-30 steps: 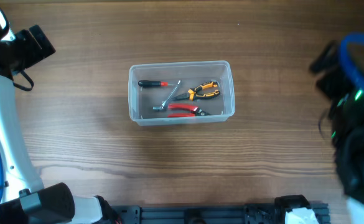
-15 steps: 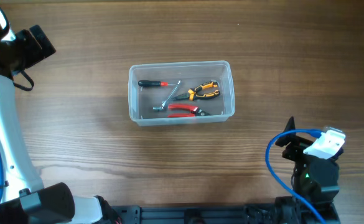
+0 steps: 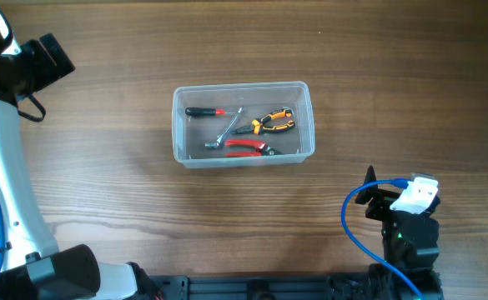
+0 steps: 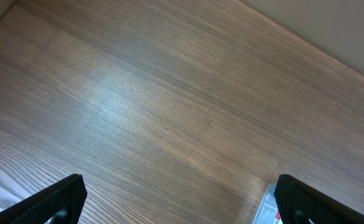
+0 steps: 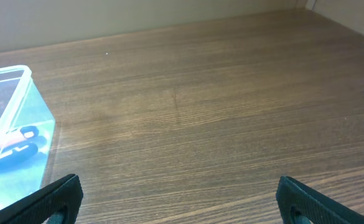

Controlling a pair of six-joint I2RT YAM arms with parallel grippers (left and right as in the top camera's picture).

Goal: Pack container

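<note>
The container (image 3: 242, 158), a clear plastic bin, stands at the table's middle. In it lie a black-and-red screwdriver (image 3: 203, 112), a metal wrench (image 3: 225, 132), orange-black pliers (image 3: 267, 123) and red pliers (image 3: 245, 147). My right gripper (image 5: 180, 202) is open and empty, low over bare wood. The container's corner (image 5: 21, 99) shows at the left of the right wrist view, well ahead of the fingers. In the overhead view the right arm (image 3: 406, 212) is at the front right. My left gripper (image 4: 180, 202) is open and empty over bare wood; the left arm (image 3: 27, 67) is at the far left.
The container's corner shows at the bottom right of the left wrist view. The right arm's blue cable (image 3: 354, 218) loops beside the arm. A black rail (image 3: 260, 287) runs along the table's front edge.
The right arm has swung from the right edge down to the front right, then shifted slightly left. The left arm and the container have not moved.
</note>
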